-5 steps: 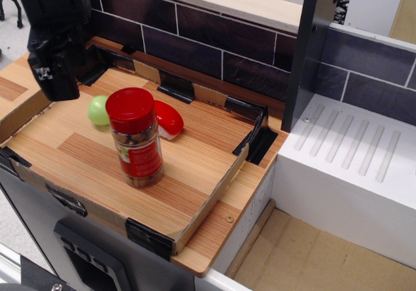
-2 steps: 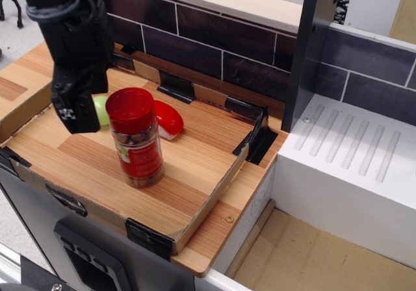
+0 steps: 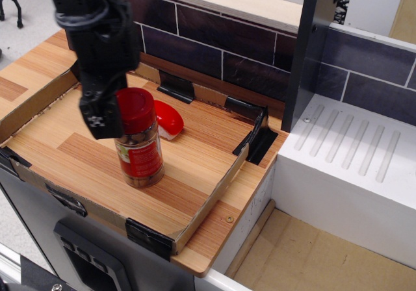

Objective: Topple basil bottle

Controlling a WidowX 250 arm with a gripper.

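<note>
Occupying most of the view, a shallow wooden tray with low cardboard-edged walls and black corner brackets [image 3: 195,167] is being shown in front of dark tiles. Above its left half, the black robot gripper [image 3: 103,119] is being held against the cap's left side; whether its fingers are parted or closed cannot be told. The clear cylindrical basil bottle with a glossy red screw cap and red label [image 3: 138,141] is standing upright near the tray's middle. It is being judged rigid, fairly light, top-heavy and slippery at the cap, so a sideways push high up is being favoured. Behind it, a flat red-and-white rounded object [image 3: 169,120] is lying.
</note>
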